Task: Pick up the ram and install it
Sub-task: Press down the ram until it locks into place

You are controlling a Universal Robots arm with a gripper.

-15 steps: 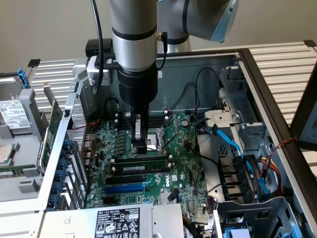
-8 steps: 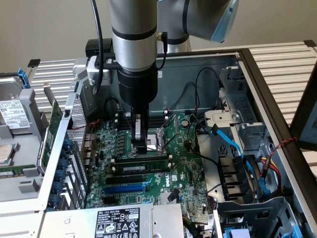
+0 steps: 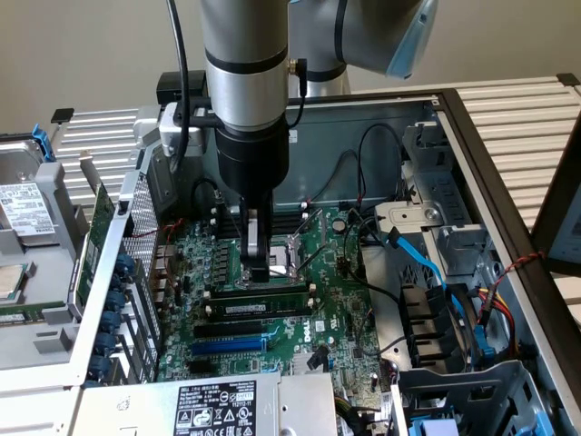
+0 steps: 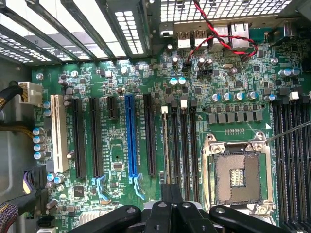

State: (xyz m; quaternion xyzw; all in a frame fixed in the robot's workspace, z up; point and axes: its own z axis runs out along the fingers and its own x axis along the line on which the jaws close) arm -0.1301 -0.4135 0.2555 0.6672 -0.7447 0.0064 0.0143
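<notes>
Slatted metal bench (image 3: 522,113) carries an open grey computer case (image 3: 472,150) lying on its side, with the green motherboard (image 3: 300,309) facing up inside it. At the exterior view's left, a detached grey drive cage (image 3: 32,272) with a white label sits beside the case, and a perforated rear panel with blue clips (image 3: 118,309) lines the board's edge. Toward the middle, a long blue expansion slot (image 3: 231,345) lies just beyond two black slots; a white-labelled silver power supply (image 3: 218,404) is nearest the camera. Next to the open square silver processor socket (image 3: 304,250), the long green ram stick with a white label strip (image 3: 263,309) sits along a black memory slot (image 3: 259,295). The black end effector (image 3: 259,271) is fully closed, its tips hovering above the board, gripping nothing. To the exterior view's right, blue, red and black cables (image 3: 445,291) tangle around drive bays, close to the board but not over the slot.

In the wrist view, the closed end effector (image 4: 171,194) hangs over the memory slots beside the socket (image 4: 238,177).
</notes>
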